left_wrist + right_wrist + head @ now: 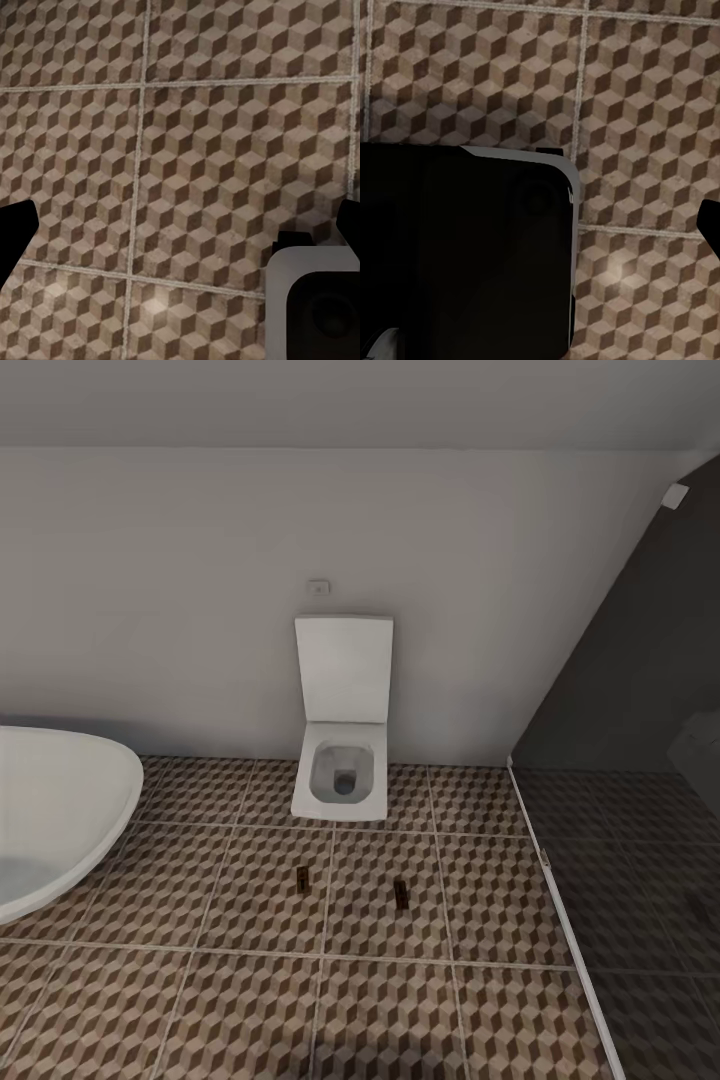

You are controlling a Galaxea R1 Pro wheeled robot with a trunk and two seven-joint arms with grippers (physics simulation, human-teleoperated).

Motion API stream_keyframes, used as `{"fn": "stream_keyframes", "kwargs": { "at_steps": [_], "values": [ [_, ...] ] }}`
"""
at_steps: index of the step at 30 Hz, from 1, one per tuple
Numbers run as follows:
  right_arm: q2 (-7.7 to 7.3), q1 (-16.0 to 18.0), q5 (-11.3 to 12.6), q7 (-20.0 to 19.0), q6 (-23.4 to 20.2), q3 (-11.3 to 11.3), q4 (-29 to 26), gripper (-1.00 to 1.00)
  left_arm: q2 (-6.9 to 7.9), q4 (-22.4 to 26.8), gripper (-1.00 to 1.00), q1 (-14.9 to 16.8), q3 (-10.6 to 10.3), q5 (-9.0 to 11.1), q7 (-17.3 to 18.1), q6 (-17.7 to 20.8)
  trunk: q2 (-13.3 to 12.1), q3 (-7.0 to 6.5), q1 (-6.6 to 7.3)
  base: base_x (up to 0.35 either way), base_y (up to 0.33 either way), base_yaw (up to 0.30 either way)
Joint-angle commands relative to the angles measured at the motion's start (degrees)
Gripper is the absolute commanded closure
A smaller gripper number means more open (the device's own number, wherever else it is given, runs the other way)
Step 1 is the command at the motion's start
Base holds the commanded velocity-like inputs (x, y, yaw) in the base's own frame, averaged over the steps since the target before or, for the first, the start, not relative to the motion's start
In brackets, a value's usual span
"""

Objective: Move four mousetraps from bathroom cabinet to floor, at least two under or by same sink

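Head view faces the far wall: toilet [343,745] with lid up, white tub [55,815] at the left edge, dark glass shower partition [640,780] on the right. Two small dark things lie on the bathroom floor [250,1000] in front of the toilet, one at left [302,876] and one at right [401,893], well apart, each flat on the cube-pattern tiles. They look like mousetraps, but they are too small to confirm any wood or red mark. No sink or cabinet shows here.

Left wrist view: tiles, with dark finger edges [15,240] at both sides of the picture and a grey-and-black robot part [311,304] in the corner. Fingers of the left gripper [180,240] look spread wide, nothing between them. Right wrist view: a big black robot body part [465,255] over the tiles and one dark finger sliver [711,225] at the edge. Can't tell if the right fingers are apart or together; nothing visibly held.

Judgement: robot is in transit or looking around, with two traps likely placed already and two left to fetch. To do this step well, turn the base toward the cabinet and keep arms tucked clear of the tub and glass. Don't roll over the two things on the floor. Find the sink before dropping the rest, as at least two must lie under or right beside it. The two here sit by the toilet and may need moving.
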State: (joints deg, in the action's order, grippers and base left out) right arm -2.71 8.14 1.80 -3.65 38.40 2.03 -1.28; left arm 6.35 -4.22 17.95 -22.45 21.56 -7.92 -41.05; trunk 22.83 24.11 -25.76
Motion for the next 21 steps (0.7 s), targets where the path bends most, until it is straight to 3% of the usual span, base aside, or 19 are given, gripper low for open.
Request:
{"fn": "stream_keyframes", "kwargs": {
  "at_steps": [1,21],
  "values": [
    [-0.02,0.03,0.22,-0.22,0.19,0.15,0.05,-1.0,-0.03,-0.18,-1.0,0.07,-0.49,0.15,-0.25,-0.25,0.09,0.08,-0.03,0.0,0.0,0.0],
    [-0.02,0.03,0.22,-0.22,0.19,0.16,0.05,-1.0,-0.03,-0.18,-1.0,0.07,-0.49,0.15,-0.25,-0.25,0.09,0.08,-0.03,0.0,0.0,0.0]
  ]
}}
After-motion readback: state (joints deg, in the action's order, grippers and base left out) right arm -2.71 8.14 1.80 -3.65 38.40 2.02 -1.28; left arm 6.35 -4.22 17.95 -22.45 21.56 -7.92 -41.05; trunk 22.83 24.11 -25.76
